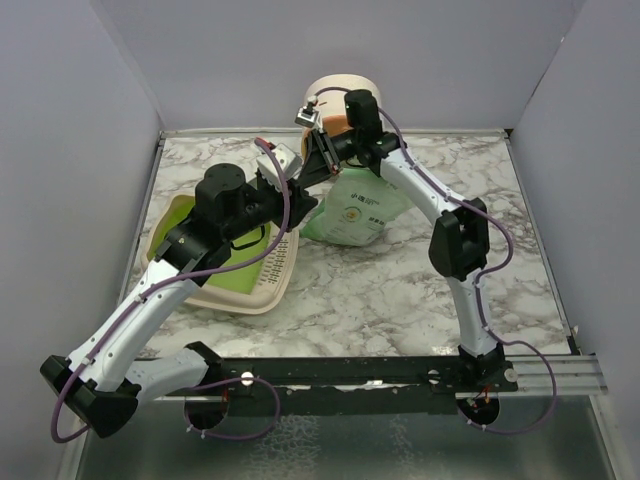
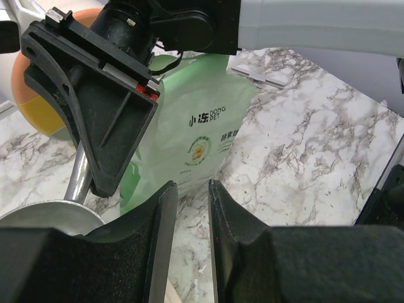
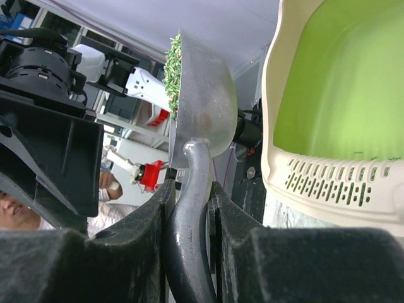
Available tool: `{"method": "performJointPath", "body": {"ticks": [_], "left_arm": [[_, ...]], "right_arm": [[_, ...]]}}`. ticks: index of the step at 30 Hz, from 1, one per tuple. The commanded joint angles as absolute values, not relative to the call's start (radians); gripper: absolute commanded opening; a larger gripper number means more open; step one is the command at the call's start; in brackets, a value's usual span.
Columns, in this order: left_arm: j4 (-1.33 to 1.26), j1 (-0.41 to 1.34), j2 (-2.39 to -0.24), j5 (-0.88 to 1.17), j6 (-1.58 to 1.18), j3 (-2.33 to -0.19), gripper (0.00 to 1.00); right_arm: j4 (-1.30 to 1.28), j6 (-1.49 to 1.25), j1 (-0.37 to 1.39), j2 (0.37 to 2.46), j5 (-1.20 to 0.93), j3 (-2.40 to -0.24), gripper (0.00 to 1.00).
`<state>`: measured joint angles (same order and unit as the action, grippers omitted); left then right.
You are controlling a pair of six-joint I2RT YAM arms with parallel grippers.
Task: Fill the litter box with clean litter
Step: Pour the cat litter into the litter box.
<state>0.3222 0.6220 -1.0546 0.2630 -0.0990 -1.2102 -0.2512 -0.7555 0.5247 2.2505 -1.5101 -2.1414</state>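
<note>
Surface: white marble-patterned table with grey veining, metal trim along its edges. Pale lavender walls close it in at the back and both sides. A black rail along the near edge carries both arm bases.

Litter box sits in the left half of the table, close to the left edge – cream rim, lime-green inside, slotted grid on the side facing the table's middle. A few granules show on the green that is in view.

Mint-green bag with dark print lies mid-table toward the back edge. A cream cylinder stands at the back edge behind it, orange and yellow on its face.

Right gripper is clamped on the curved handle of a metal scoop, held up between the bag's top and the box's far corner. Clean litter fills the bowl, as slim greenish pellets.

Left gripper is over the box's far end, facing the bag, jaws at a narrow gap. A cream sliver shows low in the gap – cannot tell if anything is pinched.

Past the scoop, the right wrist view catches shelving and a person outside the enclosure.
</note>
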Motion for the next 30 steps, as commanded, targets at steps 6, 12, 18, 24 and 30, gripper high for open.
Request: {"method": "performJointPath", "body": {"ticks": [6, 12, 18, 24, 30], "left_arm": [[0.29, 0.625, -1.031, 0.25, -0.09, -1.206, 0.29], [0.283, 0.625, -1.028, 0.242, -0.093, -1.214, 0.29], [0.284, 0.625, -1.015, 0.241, -0.095, -1.209, 0.29], [0.284, 0.626, -1.005, 0.239, -0.097, -1.202, 0.29], [0.283, 0.625, -0.993, 0.237, -0.101, -1.19, 0.29]], "right_arm": [[-0.285, -0.679, 0.544, 2.267, -1.465, -2.239, 0.01], [-0.479, -0.497, 0.562, 2.273, -1.362, -2.302, 0.01], [-0.601, -0.382, 0.598, 2.268, -1.284, -2.334, 0.01], [-0.674, -0.299, 0.625, 2.264, -1.21, -2.344, 0.01], [-0.724, -0.241, 0.634, 2.256, -1.146, -2.351, 0.01]]}}
